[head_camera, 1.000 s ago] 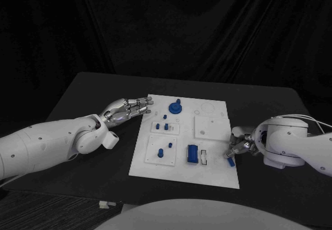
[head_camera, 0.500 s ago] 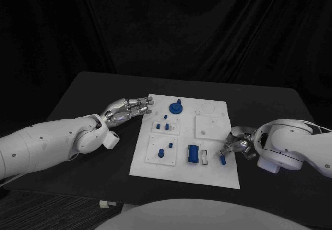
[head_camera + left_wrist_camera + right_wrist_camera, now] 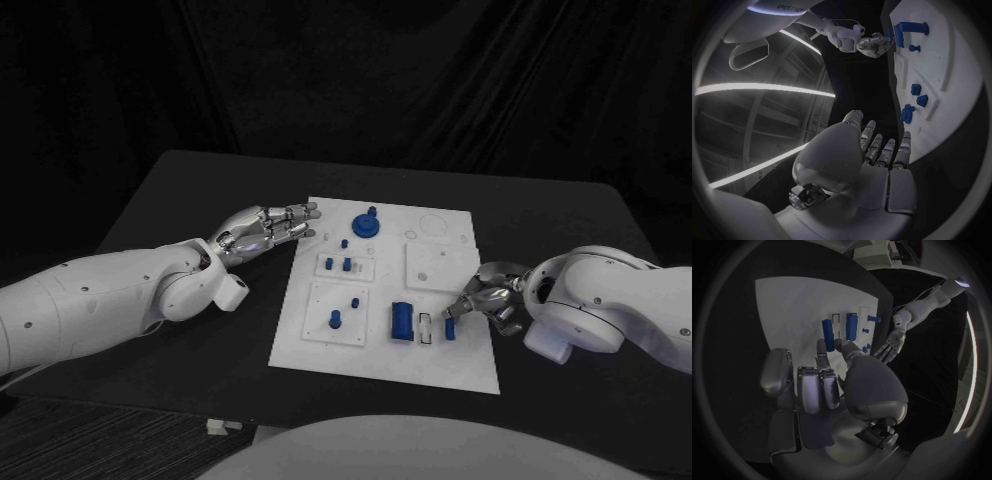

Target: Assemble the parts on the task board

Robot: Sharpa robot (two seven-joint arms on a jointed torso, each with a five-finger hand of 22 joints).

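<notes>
Right hand (image 3: pixel 490 303) pinches a blue bar (image 3: pixel 450 327) beside the empty slot (image 3: pixel 426 327); align carefully. Left hand (image 3: pixel 267 229) hovers with fingers spread, holding nothing.

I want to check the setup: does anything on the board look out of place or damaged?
Nothing stands out. The task board lies flat on the table, the blue parts sit in order on it, and the right hand holds a blue part over the board's right side.

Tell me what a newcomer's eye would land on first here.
The white task board in the middle of the black table, dotted with small blue parts. At its right edge the right robot hand holds a blue part just beside an empty slot, while the left robot hand hovers, fingers apart, at the board's far left corner.
</notes>
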